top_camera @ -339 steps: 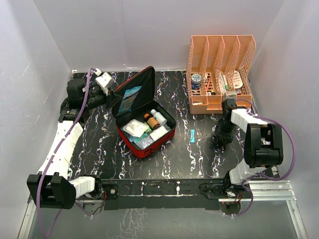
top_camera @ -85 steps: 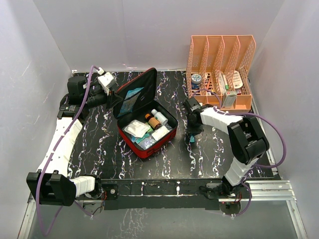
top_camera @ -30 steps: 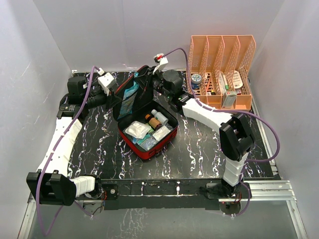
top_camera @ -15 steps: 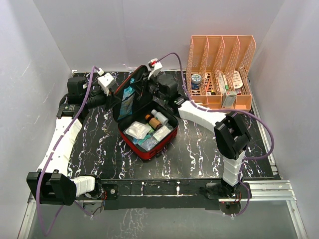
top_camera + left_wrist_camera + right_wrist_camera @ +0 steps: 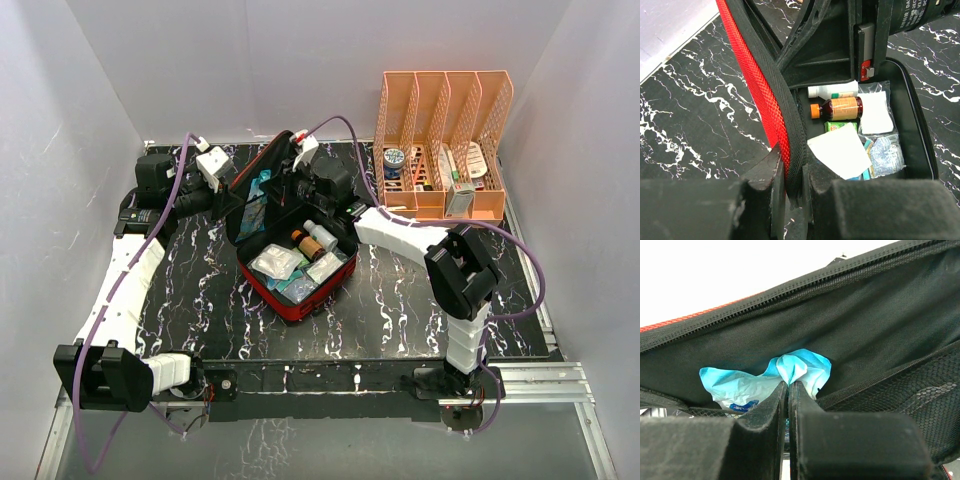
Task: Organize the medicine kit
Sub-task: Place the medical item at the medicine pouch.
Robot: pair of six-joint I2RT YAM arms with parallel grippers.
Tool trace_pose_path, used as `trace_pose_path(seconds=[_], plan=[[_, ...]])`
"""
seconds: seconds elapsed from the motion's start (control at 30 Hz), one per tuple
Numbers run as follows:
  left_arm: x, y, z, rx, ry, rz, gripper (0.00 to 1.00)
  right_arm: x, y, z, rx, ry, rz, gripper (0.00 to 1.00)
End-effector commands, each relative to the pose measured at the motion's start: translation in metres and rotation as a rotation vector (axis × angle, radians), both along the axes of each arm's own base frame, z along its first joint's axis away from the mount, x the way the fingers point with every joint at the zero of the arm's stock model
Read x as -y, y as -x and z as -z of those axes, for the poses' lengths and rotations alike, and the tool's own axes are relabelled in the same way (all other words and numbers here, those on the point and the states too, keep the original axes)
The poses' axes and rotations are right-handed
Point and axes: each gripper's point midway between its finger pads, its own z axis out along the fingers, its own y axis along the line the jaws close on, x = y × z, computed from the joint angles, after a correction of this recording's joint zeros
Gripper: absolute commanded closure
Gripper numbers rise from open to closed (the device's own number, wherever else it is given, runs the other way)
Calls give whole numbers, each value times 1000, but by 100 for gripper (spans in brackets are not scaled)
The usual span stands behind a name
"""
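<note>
Top: shows medicine kit open mid-table, lid raised.
Left wrist: clamps left gripper nearly closed on lid rim; risks lid flopping if slipped.
Right wrist: pinches blue packet in fully closed right gripper at mesh pocket; risks snagging netting.

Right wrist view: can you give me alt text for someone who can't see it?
The right gripper, jaws shut, pinches a crumpled light-blue packet in front of the black lining of the medicine kit, at the top edge of a mesh pocket. A zip runs along the lid's upper edge.
</note>
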Motion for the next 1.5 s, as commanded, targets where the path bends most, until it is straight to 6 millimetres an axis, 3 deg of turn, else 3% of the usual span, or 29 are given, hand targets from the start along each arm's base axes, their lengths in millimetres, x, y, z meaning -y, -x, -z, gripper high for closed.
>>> trace_pose_path(seconds=[0.0, 0.1, 0.17, 0.3, 0.5, 0.83, 1.17, 1.47], plan=[[18, 19, -7, -48, 54, 97, 100, -12, 19, 39, -76, 100, -74, 100], [18, 18, -8, -47, 55, 98, 100, -13, 21, 46, -101, 117, -86, 100], [18, 17, -8, -45, 55, 98, 100, -12, 21, 42, -95, 113, -81, 91], [18, 19, -8, -48, 53, 98, 100, -5, 21, 16, -27, 79, -52, 70], [18, 21, -6, -52, 51, 100, 100, 13, 21, -18, 48, 53, 16, 63], [17, 21, -7, -43, 45, 104, 100, 48, 24, -50, 83, 52, 143, 62], [19, 24, -10, -41, 43, 114, 100, 37, 14, -48, 67, 35, 142, 76], [20, 27, -7, -47, 40, 120, 100, 37, 13, -70, 100, -14, 147, 80]])
